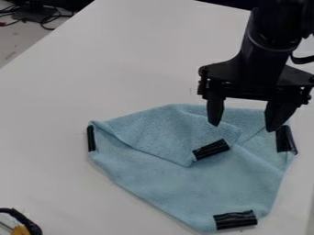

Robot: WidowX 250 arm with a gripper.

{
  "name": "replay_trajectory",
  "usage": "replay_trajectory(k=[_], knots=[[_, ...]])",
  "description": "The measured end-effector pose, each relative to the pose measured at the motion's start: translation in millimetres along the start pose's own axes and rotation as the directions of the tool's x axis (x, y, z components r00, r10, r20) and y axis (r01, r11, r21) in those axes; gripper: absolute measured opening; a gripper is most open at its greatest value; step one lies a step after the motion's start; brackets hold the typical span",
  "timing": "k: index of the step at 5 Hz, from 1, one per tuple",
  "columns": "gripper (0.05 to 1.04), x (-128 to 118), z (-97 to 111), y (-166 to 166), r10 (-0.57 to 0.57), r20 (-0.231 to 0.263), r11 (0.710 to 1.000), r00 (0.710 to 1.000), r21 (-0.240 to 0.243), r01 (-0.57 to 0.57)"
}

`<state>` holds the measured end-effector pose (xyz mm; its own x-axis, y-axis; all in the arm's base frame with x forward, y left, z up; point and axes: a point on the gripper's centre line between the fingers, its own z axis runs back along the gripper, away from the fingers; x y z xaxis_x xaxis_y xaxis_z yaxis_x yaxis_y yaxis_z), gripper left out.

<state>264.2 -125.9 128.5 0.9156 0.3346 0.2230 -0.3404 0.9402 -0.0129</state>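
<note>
A blue cloth (202, 188) was spread on the bench (55, 128), only partly folded: one corner, marked by a black strip (211, 149), was laid over towards the middle, while the three other taped corners were left at the outline. Nothing was held by the gripper (242, 127), its fingers parted wide over the cloth's far side.

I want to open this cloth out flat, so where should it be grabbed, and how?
Probably by the black corner folded over the blue cloth: come from above, closing the pincer across it, since that flap lies on top.
</note>
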Motion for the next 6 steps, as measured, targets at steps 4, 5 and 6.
replay_trajectory(k=[4, 5, 6], knots=[[1.0, -1, -78, 40, 0.005, 0.001, 1.0, 1.0, 0.005, -0.005], [1.0, 7, -107, 47, 0.005, 0.016, 0.999, 1.0, -0.036, -0.004], [1.0, 21, -120, 48, -0.043, -0.005, 0.998, 0.999, -0.053, 0.042]])
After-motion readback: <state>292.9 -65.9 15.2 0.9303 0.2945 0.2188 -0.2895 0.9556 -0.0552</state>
